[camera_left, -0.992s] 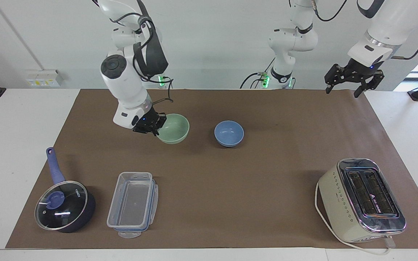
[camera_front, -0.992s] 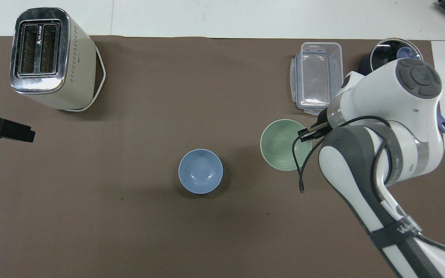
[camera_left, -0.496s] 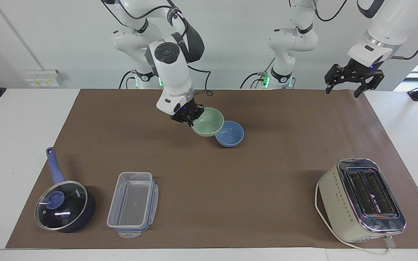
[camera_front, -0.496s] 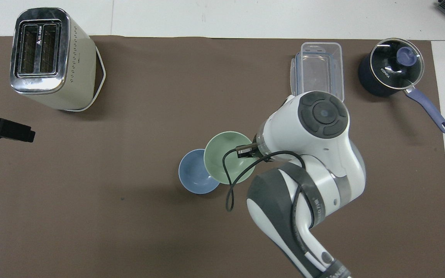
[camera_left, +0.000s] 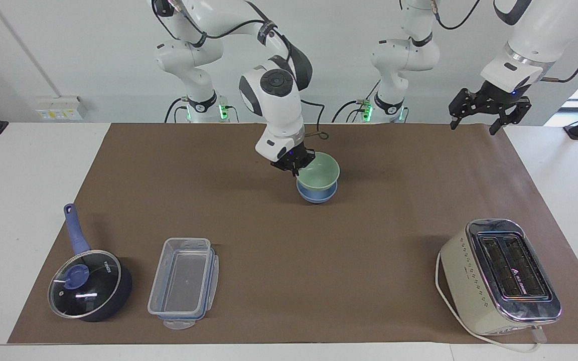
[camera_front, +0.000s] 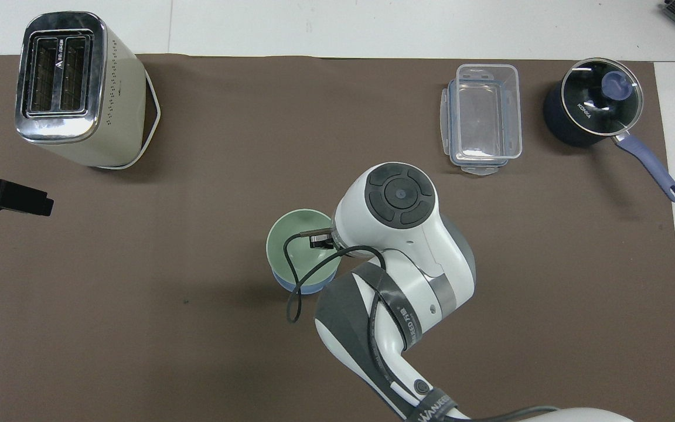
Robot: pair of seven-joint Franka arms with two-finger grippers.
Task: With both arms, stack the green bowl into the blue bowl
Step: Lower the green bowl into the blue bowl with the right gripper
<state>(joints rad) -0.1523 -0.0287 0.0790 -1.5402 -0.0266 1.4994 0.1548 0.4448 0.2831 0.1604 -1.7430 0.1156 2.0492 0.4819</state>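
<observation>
From above, the right arm's bulky wrist (camera_front: 399, 234) covers most of the right end effector (camera_left: 296, 165), but its dark fingertip can be seen there gripping the green bowl's rim. The blue bowl (camera_front: 305, 285) shows only as a thin crescent under the green one. The left end effector (camera_front: 6, 196) is cut off at the frame's edge in the overhead view, just its dark tip showing. Across the desk, both arms' upper links run out past the top of the facing view

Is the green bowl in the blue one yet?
Over it, gripped: green bowl sits above blue bowl, rim held by right hand. Seated: cannot tell.
</observation>
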